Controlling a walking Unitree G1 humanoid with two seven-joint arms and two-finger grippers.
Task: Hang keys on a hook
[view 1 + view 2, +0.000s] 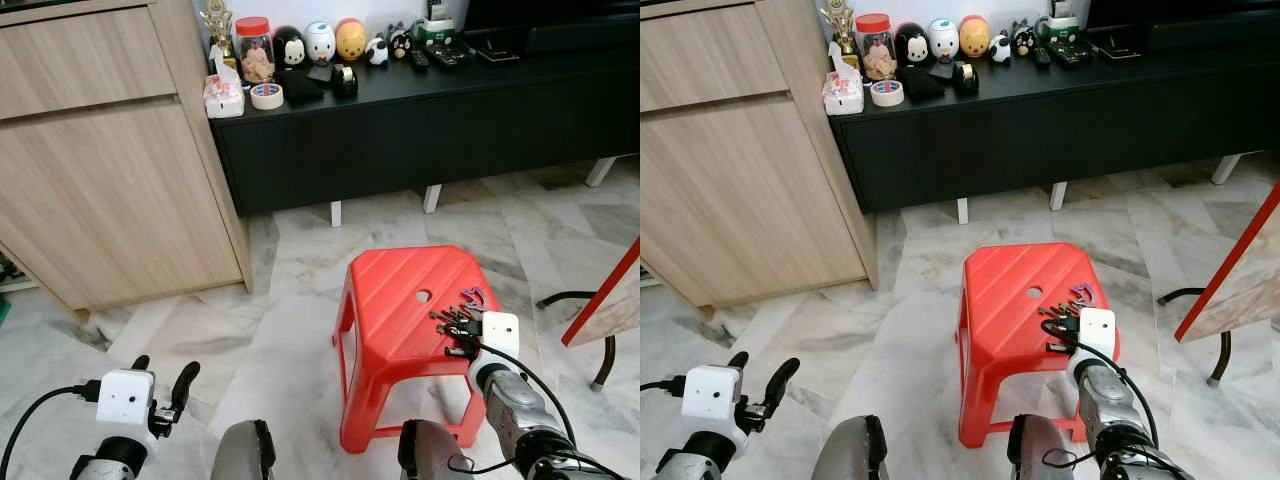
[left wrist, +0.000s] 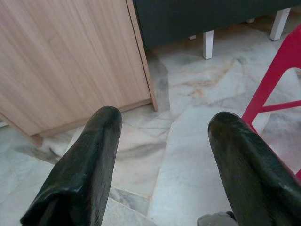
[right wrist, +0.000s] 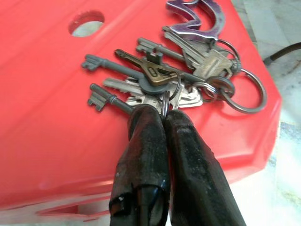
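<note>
A bunch of metal keys [image 3: 178, 75] on rings, with a purple tag [image 3: 195, 14], lies on the right side of a red plastic stool [image 1: 400, 290]. The bunch also shows from the head camera as keys [image 1: 458, 318] near the stool's right edge. My right gripper [image 3: 162, 113] is shut, its two black fingertips pinching a small ring of the bunch; the keys still rest on the stool top. Low on the left, my left gripper [image 1: 165, 368] hangs open over the marble floor, nothing between its fingers [image 2: 94, 155].
A light wooden cabinet [image 1: 100, 150] stands at the left. A black low console [image 1: 420, 120] runs along the back, with a jar, figurines and tape on top. A red-edged board [image 1: 610, 295] and a black chair leg [image 1: 605, 365] stand to the stool's right.
</note>
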